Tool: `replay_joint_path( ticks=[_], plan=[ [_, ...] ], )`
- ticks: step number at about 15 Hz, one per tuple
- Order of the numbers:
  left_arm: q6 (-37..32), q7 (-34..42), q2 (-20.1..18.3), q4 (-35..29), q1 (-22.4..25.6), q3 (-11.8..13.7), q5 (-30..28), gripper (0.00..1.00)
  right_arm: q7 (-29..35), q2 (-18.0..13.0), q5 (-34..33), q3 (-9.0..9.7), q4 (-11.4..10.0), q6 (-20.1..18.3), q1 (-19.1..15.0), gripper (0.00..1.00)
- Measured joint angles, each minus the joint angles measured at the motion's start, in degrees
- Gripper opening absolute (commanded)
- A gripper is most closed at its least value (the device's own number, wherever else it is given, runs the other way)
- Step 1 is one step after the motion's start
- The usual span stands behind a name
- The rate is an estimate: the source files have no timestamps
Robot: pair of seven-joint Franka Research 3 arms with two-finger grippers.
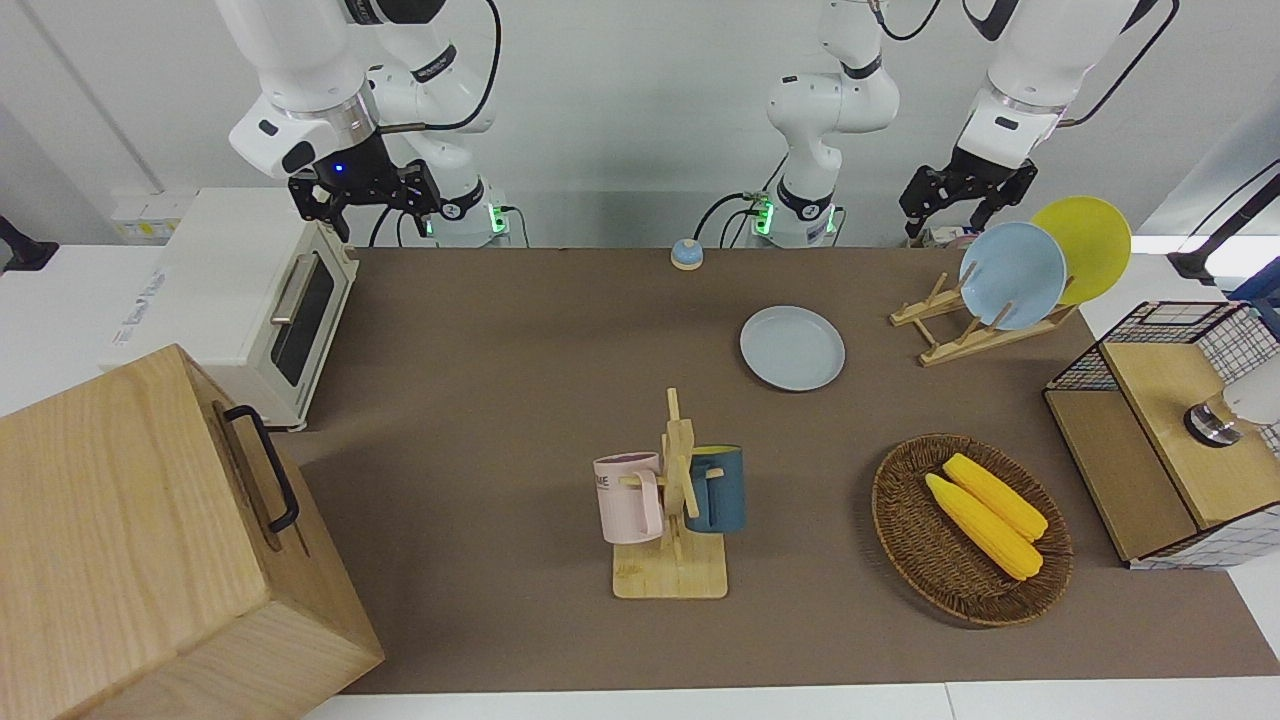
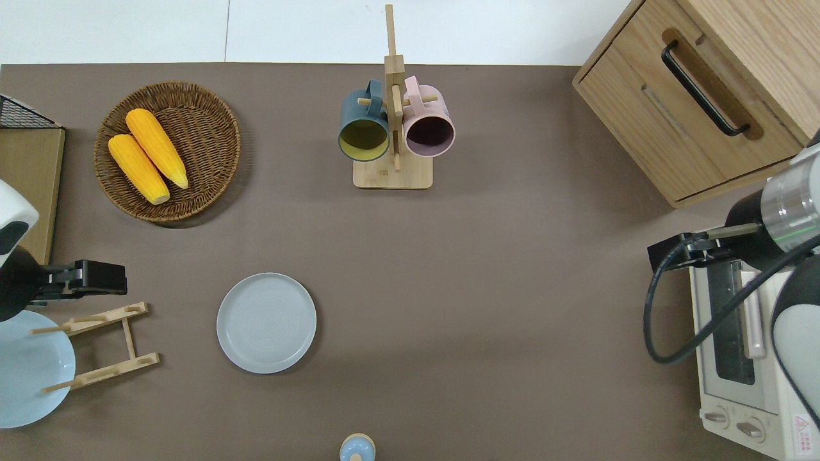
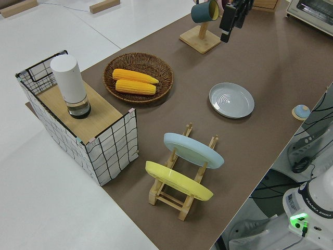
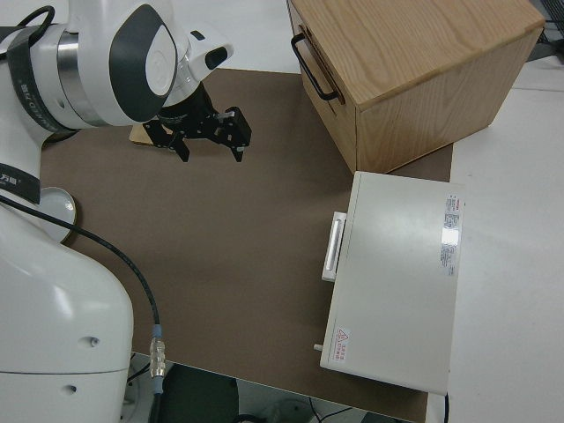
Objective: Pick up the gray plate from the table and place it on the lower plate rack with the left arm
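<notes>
The gray plate (image 2: 266, 323) is judged stiff, slick and breakable; its raised rim should be pinched. The left claw (image 1: 966, 195) is seen released, grasping nothing.

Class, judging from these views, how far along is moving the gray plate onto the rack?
Nothing is done: the gray plate lies flat on the table. The left pincer hangs empty near the rack, whose low end is free. Grasping, lifting and placing remain. The right arm is parked.

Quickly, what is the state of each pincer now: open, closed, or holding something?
Left pincer: holds nothing; open.
Right pincer: open, holds nothing; arm parked.
</notes>
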Motion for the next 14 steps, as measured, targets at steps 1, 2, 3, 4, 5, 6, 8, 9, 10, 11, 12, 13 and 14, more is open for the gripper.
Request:
replay_joint_path(
  ticks=[1,2,3,4,5,6,8,9,10,11,12,13,14],
  plan=[
    [0.00,-0.03,0.00,0.00,0.00,-0.11,0.00,1.00,0.00,0.00,0.00,0.00,0.00,0.00,0.00,0.983],
    [0.03,-0.90,0.04,0.00,0.00,0.01,0.00,1.00,0.00,0.00,0.00,0.00,0.00,0.00,0.00,0.983],
    [0.04,-1.51,0.12,0.00,0.01,0.20,0.00,1.00,0.00,0.00,0.00,0.00,0.00,0.00,0.00,0.983],
    [0.04,-1.73,0.20,0.00,0.01,0.35,0.00,1.00,0.00,0.00,0.00,0.00,0.00,0.00,0.00,0.983],
    [0.05,-1.85,0.27,0.00,0.02,0.45,0.00,1.00,0.00,0.00,0.00,0.00,0.00,0.00,0.00,0.983],
    [0.06,-2.00,0.31,0.00,0.02,0.51,0.00,1.00,0.00,0.00,0.00,0.00,0.00,0.00,0.00,0.983],
    [0.10,-2.12,0.34,0.00,0.01,0.50,0.00,1.00,0.00,0.00,0.00,0.00,0.00,0.00,0.00,0.983],
    [0.10,-2.12,0.38,0.00,0.01,0.50,0.00,0.99,0.00,0.00,0.00,0.00,0.00,0.00,0.00,0.983],
    [0.10,-2.13,0.47,0.00,0.01,0.49,-0.01,1.00,0.00,0.00,0.00,0.00,0.00,0.00,0.00,0.983],
    [0.10,-2.14,0.62,-0.02,0.01,0.45,-0.01,1.00,0.00,0.00,0.00,0.00,0.00,0.00,0.00,0.983],
    [0.09,-2.15,0.74,-0.06,0.01,0.43,-0.01,1.00,0.00,0.00,0.00,0.00,0.00,0.00,0.00,0.983],
    [0.08,-2.15,0.86,-0.12,0.01,0.43,-0.01,1.00,0.00,0.00,0.00,0.00,0.00,0.00,0.00,0.983],
    [0.08,-2.15,1.01,-0.17,0.02,0.46,-0.01,1.00,0.00,0.00,0.00,0.00,0.00,0.00,0.00,0.983]
  ],
)
